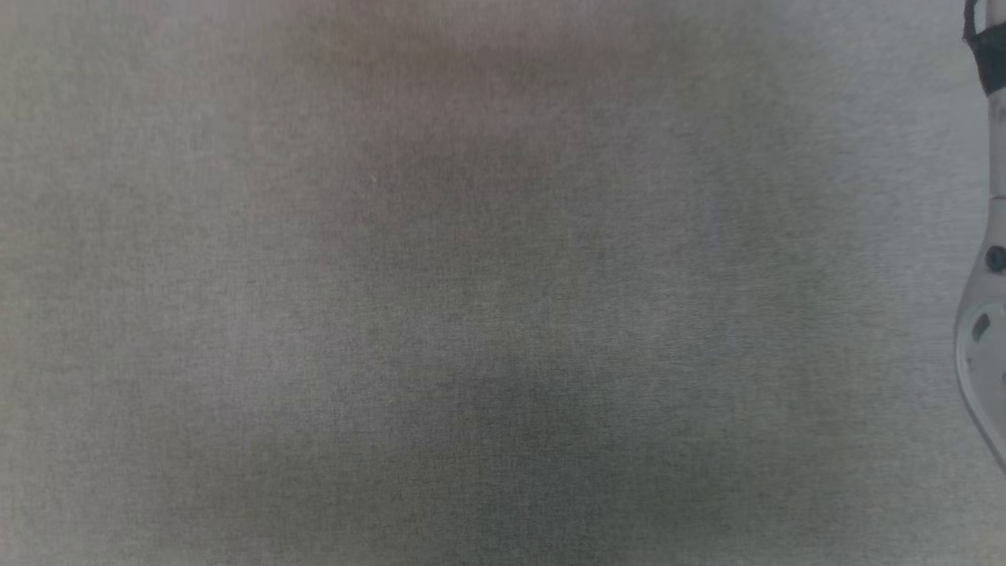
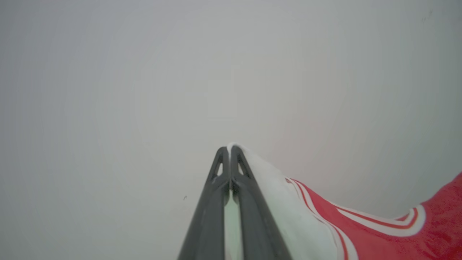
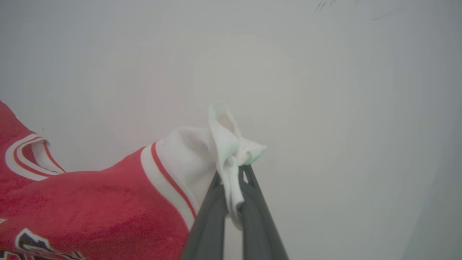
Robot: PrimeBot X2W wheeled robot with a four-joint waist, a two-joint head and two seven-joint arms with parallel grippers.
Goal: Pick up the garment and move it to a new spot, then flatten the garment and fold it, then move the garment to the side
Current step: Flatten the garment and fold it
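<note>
The garment is a red jersey T-shirt with white sleeves, striped trim and dark lettering at its lower edge. In the right wrist view my right gripper is shut on a bunched white sleeve, and the red body hangs away to the left. In the left wrist view my left gripper is shut on the other white sleeve, with the garment stretching off to the right past the striped collar. A pale forearm runs along the right edge of the head view.
A plain grey table surface spreads across the head view, with soft shadows at its middle and bottom. Pale grey surface lies beyond both grippers in the wrist views.
</note>
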